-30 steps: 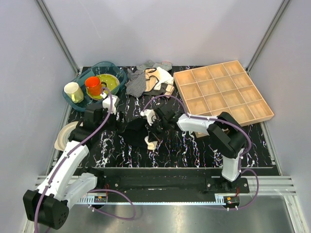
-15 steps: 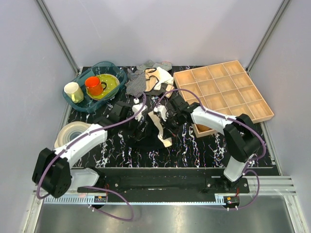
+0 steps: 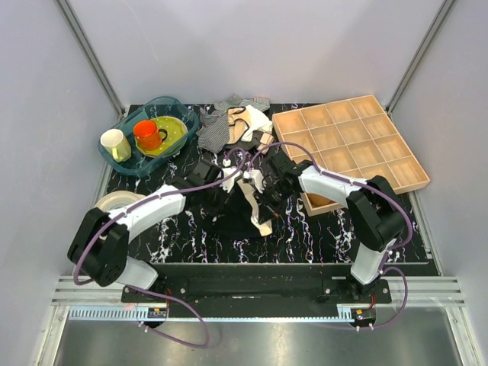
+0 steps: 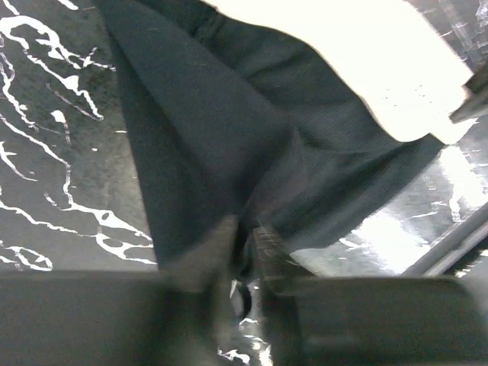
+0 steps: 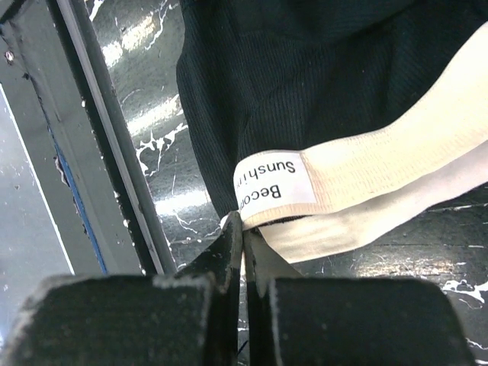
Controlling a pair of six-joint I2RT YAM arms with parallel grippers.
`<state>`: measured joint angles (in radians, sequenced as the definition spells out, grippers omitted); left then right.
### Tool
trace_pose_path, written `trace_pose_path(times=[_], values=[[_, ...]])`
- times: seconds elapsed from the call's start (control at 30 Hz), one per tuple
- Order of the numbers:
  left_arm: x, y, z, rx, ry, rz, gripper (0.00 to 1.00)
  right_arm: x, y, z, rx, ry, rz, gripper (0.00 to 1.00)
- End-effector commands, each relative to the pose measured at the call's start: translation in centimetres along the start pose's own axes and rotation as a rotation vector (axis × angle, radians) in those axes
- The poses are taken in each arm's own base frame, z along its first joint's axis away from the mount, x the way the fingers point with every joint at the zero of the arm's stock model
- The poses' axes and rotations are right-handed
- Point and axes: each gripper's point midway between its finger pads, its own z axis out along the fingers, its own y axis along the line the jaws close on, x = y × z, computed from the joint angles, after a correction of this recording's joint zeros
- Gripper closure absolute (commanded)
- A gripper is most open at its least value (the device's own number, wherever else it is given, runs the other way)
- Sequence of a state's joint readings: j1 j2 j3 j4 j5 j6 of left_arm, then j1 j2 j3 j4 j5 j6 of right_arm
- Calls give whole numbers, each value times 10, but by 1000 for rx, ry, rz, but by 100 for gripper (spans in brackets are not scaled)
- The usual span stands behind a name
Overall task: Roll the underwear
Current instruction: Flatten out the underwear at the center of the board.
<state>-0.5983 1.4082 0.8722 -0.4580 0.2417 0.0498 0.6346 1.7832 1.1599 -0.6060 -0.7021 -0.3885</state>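
Observation:
The underwear (image 3: 238, 215) is black fabric with a cream waistband (image 3: 255, 200) and hangs bunched in the middle of the marbled table. My left gripper (image 3: 223, 180) is at its left side. In the left wrist view the left gripper (image 4: 245, 229) is shut on a fold of the black underwear (image 4: 198, 137); that view is blurred. My right gripper (image 3: 264, 181) is at its right side. In the right wrist view the right gripper (image 5: 244, 225) is shut on the waistband (image 5: 396, 160) edge, beside a white printed label (image 5: 274, 183). The black underwear (image 5: 305, 76) spreads beyond the waistband.
A teal basin (image 3: 177, 107) with a cream cup, an orange mug and a green plate sits at the back left. A striped cloth pile (image 3: 217, 130) lies at the back centre. A wooden compartment tray (image 3: 351, 145) is at the right, a cream plate (image 3: 107, 206) at the left.
My left arm has swung from the left side in to the underwear, and its gripper has shut on the fabric. My right gripper has drawn the waistband up and to the right.

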Motion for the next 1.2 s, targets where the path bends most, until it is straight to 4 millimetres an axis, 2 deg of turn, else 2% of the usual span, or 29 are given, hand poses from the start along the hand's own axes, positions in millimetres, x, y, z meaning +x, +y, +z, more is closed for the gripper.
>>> trace_pose_path(times=[0.0,0.03,0.07,0.13,0.17,0.27,0.33,0.4,0.43,0.47,0.5,0.53,0.6,0.67,0.7,0.73,0.77,0.83,0.9,0.97,1.07,1.17], values=[[-7,36,-6,-152,27,-93,100,-16,1,-10,-11,-38,-30,100],[-9,46,-10,-180,20,-112,100,-16,0,-11,-8,-39,-29,100],[-7,67,-17,-230,6,-200,100,-15,0,-11,-6,-35,-27,100],[-12,86,-29,-259,-48,-271,100,-14,-1,-13,-1,-32,-27,100],[-12,105,-37,-292,-72,-327,100,-14,-2,-14,3,-32,-24,100],[-9,130,-41,-315,-96,-415,100,-13,-4,-14,11,-25,-21,100],[-3,136,-37,-305,-75,-446,98,-13,-5,-14,14,-23,-20,100],[5,147,-35,-322,-49,-489,89,-11,-6,-13,12,-14,-13,100],[6,150,-36,-330,-49,-500,75,-11,-5,-13,13,-13,-14,100],[7,155,-39,-337,-56,-517,70,-10,-5,-12,11,-7,-9,100],[7,156,-41,-339,-64,-525,67,-9,-5,-12,6,-3,-7,100],[5,156,-43,-335,-74,-526,55,-9,-4,-12,1,0,-5,100],[0,152,-52,-332,-111,-518,46,-8,-2,-12,-12,4,-3,99],[-7,143,-58,-295,-145,-506,38,-5,0,-11,-24,15,4,89],[-15,138,-69,-284,-191,-480,36,-3,1,-10,-39,24,5,82],[-20,130,-72,-248,-213,-464,34,-4,2,-11,-47,24,-4,72],[-24,126,-77,-237,-233,-451,30,-1,5,-13,-62,42,0,67],[-29,117,-87,-211,-263,-423,29,-8,4,-24,-62,19,-27,56],[-27,112,-91,-205,-266,-416,26,-16,5,-41,-45,-21,-56,50],[-21,107,-91,-194,-275,-411,23,-24,-7,-60,9,-61,-64,39],[-10,104,-81,-181,-258,-422,22,-40,-20,-76,55,-103,-117,34],[-4,105,-72,-165,-211,-441,22,-67,-30,-70,17,-135,-97,35]])
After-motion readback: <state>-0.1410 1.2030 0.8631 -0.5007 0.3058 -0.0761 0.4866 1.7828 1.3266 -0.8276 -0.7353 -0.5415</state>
